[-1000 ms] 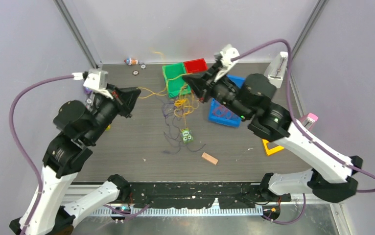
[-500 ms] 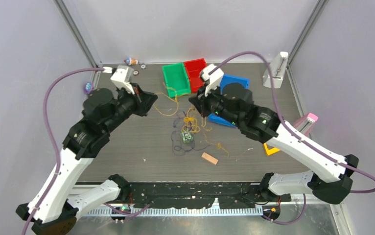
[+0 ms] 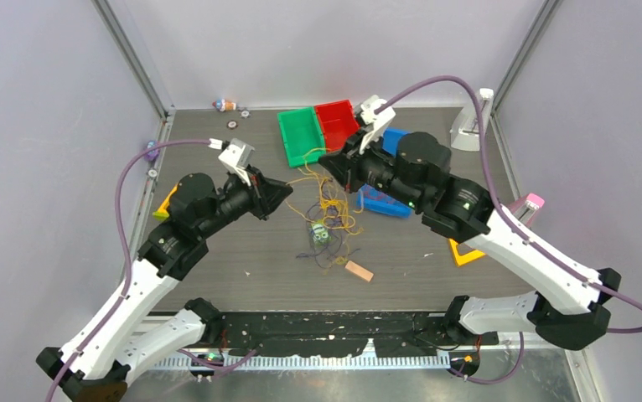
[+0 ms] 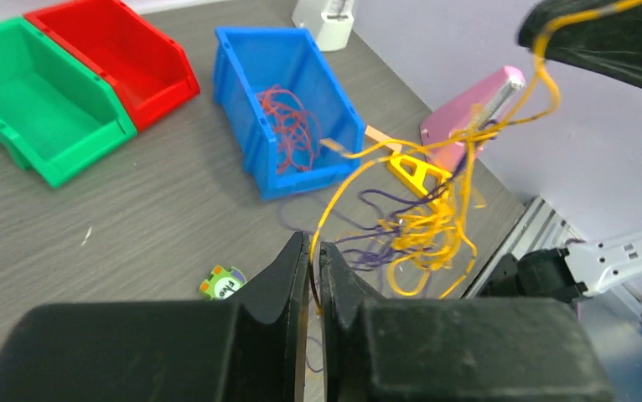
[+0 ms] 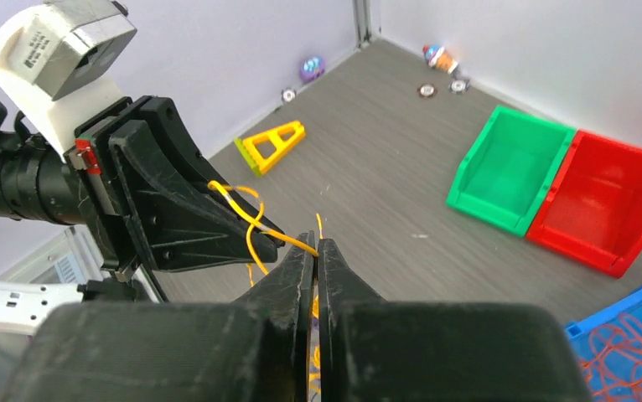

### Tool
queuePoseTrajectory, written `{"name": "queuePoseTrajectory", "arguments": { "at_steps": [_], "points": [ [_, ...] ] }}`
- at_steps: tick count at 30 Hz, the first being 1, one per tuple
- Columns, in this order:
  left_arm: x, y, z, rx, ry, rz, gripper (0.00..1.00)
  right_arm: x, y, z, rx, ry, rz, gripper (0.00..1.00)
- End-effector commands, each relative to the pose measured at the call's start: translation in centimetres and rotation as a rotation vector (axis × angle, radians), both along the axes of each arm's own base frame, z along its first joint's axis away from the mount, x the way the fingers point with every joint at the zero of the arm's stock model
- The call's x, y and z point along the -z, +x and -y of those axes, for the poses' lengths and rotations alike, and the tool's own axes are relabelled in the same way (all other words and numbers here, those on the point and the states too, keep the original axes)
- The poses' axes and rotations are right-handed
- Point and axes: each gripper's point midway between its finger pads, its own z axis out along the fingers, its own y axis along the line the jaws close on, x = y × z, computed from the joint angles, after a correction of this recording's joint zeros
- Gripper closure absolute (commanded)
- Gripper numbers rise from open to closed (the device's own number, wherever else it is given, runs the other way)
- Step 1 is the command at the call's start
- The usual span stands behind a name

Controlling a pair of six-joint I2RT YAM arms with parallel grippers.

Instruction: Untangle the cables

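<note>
Clearly, in the top view, both arms reach over the middle of the table. The left gripper point(image 3: 282, 194) and the right gripper point(image 3: 328, 159) face each other, near but apart. The cables point(image 3: 328, 219) hang and lie mostly below and between them, above a small green object point(image 3: 319, 234). I judge that the bundle is lifted so that its loops can fall open.

In the left wrist view, the fingers are pressed almost together, with only a thin slit. A yellow cable point(image 4: 334, 191) runs out of this slit, and this gripper is starting to loosen its hold on it. Ahead of the fingers and to the right, the yellow and purple tangle hangs in the air. Further ahead stands a blue bin point(image 4: 246, 100) with orange-red cables point(image 4: 288, 126) inside, probably the ones already sorted.

In the right wrist view, the fingers are closed tight on a yellow cable. It leaves the tips to the left and appears to go to the left gripper opposite. Holding one wire at two places would let the arms draw it out of the knot. The risk is that purple wires come with it.
</note>
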Motion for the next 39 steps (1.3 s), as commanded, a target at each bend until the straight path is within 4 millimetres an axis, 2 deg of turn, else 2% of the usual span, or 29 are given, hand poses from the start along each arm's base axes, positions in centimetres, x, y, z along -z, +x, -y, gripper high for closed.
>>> {"name": "queuePoseTrajectory", "arguments": {
  "at_steps": [1, 4, 7, 11, 21, 26, 28, 32, 37, 39],
  "points": [
    [-3.6, -0.8, 0.9, 0.079, -0.105, 0.17, 0.88, -0.2, -0.2, -1.2, -0.045, 0.036, -0.031, 0.95],
    [-2.7, -0.9, 1.7, 0.118, -0.108, 0.176, 0.79, 0.5, -0.1, -1.9, -0.062, 0.029, -0.053, 0.95],
    [-1.7, -1.0, 2.2, 0.147, -0.104, 0.162, 0.61, 1.1, -0.1, -2.4, -0.073, 0.026, -0.075, 0.95],
    [-1.7, -1.0, 2.4, 0.158, -0.116, 0.184, 0.47, 2.0, -0.4, -3.2, -0.115, 0.017, -0.102, 0.95],
    [-3.2, -1.1, 1.6, 0.128, -0.118, 0.254, 0.35, 5.7, 0.0, -4.2, -0.134, -0.046, -0.16, 0.95],
    [-3.2, -0.9, 1.6, 0.119, -0.116, 0.248, 0.34, 6.6, -0.4, -4.8, -0.166, -0.063, -0.176, 0.95],
    [-3.4, -0.5, 1.0, 0.078, -0.123, 0.245, 0.35, 7.1, -0.5, -4.9, -0.179, -0.073, -0.18, 0.95],
    [-3.8, -0.3, 0.4, 0.04, -0.13, 0.261, 0.49, 8.1, -0.7, -5.1, -0.199, -0.089, -0.193, 0.95],
    [-3.5, 0.8, 0.1, -0.008, -0.095, 0.241, 0.77, 8.2, -1.7, -5.7, -0.263, -0.081, -0.198, 0.95],
    [-3.8, 0.9, 0.4, 0.003, -0.093, 0.243, 0.92, 8.2, -2.1, -5.9, -0.291, -0.074, -0.196, 0.94]
  ]
}}
